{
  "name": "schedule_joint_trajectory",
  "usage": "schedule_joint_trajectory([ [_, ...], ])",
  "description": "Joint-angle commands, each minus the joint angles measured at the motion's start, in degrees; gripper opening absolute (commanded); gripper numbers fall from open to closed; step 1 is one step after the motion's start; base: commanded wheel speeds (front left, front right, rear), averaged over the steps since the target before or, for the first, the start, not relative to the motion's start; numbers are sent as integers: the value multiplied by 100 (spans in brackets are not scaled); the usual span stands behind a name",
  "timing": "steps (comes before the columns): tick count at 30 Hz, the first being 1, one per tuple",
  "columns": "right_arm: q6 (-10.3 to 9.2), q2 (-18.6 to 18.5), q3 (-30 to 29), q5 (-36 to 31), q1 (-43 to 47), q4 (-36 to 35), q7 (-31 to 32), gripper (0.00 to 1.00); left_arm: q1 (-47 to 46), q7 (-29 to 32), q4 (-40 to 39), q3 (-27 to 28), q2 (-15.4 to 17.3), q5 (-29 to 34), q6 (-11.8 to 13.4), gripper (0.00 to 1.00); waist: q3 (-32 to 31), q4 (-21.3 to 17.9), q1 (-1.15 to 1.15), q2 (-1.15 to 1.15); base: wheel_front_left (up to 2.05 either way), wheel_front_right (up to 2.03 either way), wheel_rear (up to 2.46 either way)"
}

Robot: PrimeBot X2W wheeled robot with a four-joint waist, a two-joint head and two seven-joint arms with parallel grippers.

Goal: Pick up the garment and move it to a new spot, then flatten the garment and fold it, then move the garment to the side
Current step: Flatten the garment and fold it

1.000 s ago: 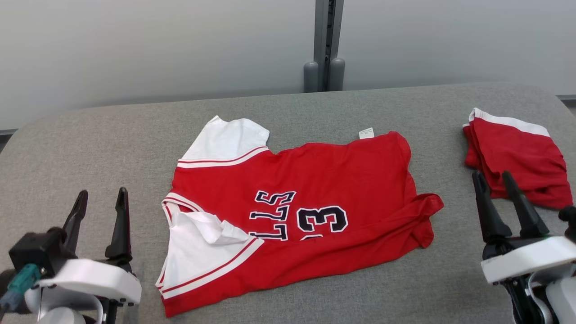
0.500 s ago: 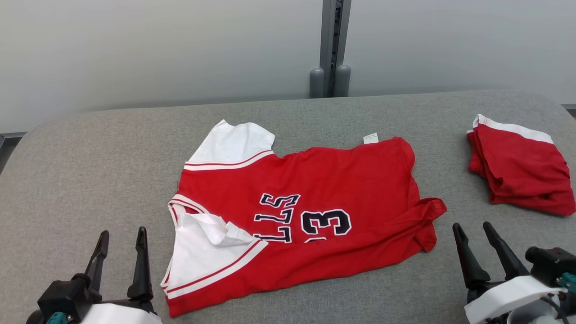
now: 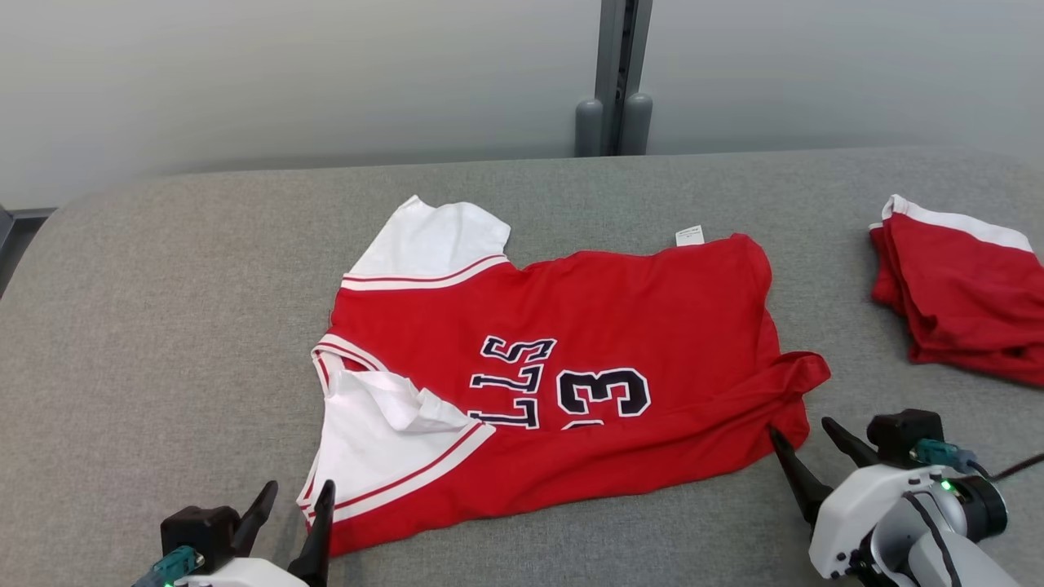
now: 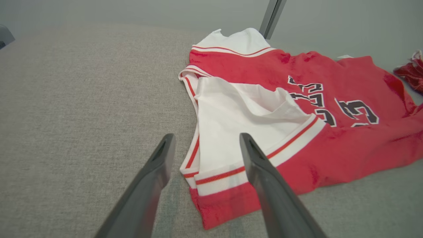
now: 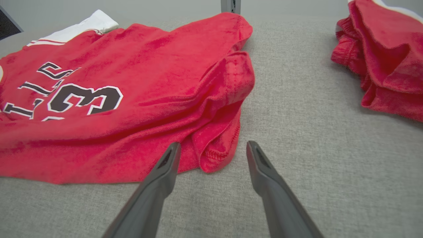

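Note:
The garment is a red jersey with white sleeves and a dark "3", spread partly flat on the grey table, its near hem corner bunched at the right. My left gripper stands open at the jersey's near left corner. In the left wrist view the left gripper has its fingers astride the white sleeve's striped edge on the garment. My right gripper is open just short of the bunched right corner. The right wrist view puts the right gripper in front of that folded corner of the garment.
A second red and white cloth lies folded at the table's far right, also visible as the red cloth beyond my right fingers. A grey post rises behind the table against a pale wall. Bare table lies left of the jersey.
Both grippers have come down and slightly inwards, each ending at a near corner of the jersey. The camera has shifted a little. The jersey lies as before.

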Motion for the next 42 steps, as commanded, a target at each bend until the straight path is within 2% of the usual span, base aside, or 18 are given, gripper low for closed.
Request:
schedule_joint_trajectory([
  [1, 1, -4, 82, -23, -157, 111, 10, 100, -157, 100, 102, -43, 24, -19, -57, 100, 66, 29, 0, 0, 0, 0, 0],
  [10, 1, 50, 309, -100, -583, 747, -19, 100, -293, 650, 376, -274, 61, -176, -296, 100, 220, 68, 0, 0, 0, 0, 0],
  [16, 1, 104, 453, -14, -703, 935, -31, 99, -352, 1012, 573, -357, 61, -301, -353, 100, 265, 57, 0, 0, 0, 0, 0],
  [18, 1, 119, 517, 19, -737, 999, -22, 68, -373, 1102, 664, -405, 71, -295, -369, 100, 266, 41, 0, 0, 0, 0, 0],
  [19, 1, 122, 559, 40, -752, 1037, -17, 48, -380, 1097, 684, -393, 52, -331, -375, 95, 267, 33, 0, 0, 0, 0, 0],
  [20, 1, 118, 595, 68, -774, 1068, -20, 41, -396, 1093, 695, -384, 41, -342, -378, 73, 267, 28, 0, 0, 0, 0, 0],
  [21, 1, 112, 625, 98, -801, 1091, -34, 27, -415, 1090, 705, -377, 41, -345, -380, 49, 267, 25, 0, 0, 0, 0, 0],
  [22, 1, 109, 651, 122, -817, 1112, -53, 0, -432, 1089, 717, -373, 46, -353, -380, 31, 262, 23, 0, 0, 0, 0, 0],
  [23, 1, 111, 674, 150, -824, 1136, -62, 0, -446, 1094, 730, -372, 56, -357, -380, 0, 255, 21, 0, 0, 0, 0, 0],
  [29, 1, 83, 763, 357, -883, 1286, -167, 0, -486, 1080, 785, -350, 102, -420, -422, 0, 140, 22, 0, 0, 0, 0, 0],
  [32, 1, 40, 861, 676, -797, 1165, -82, 0, -375, 1096, 708, -327, 214, -435, -437, 0, -14, 4, 0, 0, 0, 0, 0],
  [42, 0, -712, 1088, 1463, -149, 177, 417, 0, 107, 1534, -34, -429, 746, -380, -383, 0, -217, -103, 0, 0, 0, 0, 0],
])
